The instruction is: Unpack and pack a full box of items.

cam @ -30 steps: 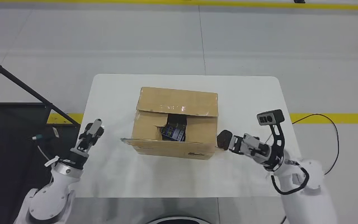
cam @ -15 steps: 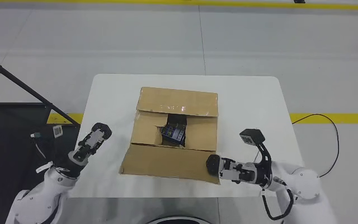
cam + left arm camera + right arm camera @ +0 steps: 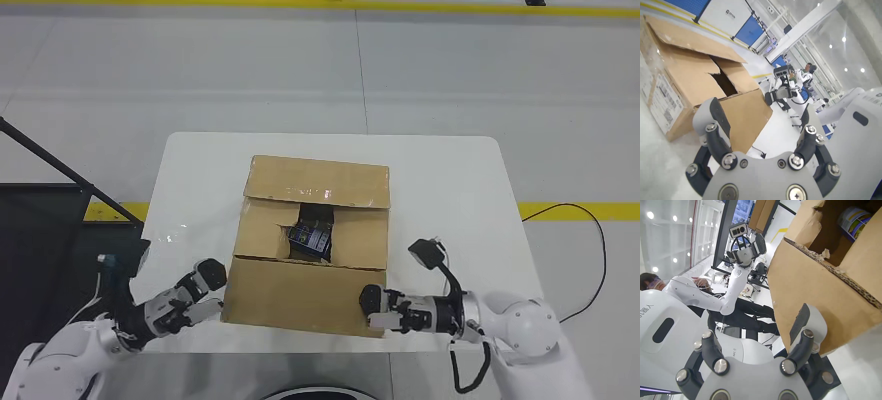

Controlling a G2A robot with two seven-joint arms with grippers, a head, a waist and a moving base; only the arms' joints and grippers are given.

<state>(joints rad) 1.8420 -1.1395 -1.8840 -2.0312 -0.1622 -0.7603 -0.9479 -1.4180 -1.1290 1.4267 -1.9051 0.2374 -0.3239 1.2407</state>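
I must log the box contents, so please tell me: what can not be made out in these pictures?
Top view: the flaps of the box cover most of its inside; one dark packet shows, so the count is unknown.
Left wrist view: the label on the box side is too blurred to read.
Right wrist view: a flap hides half the packet.

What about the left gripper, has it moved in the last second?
Yes. The left gripper moved toward the box, ending beside its near left corner.
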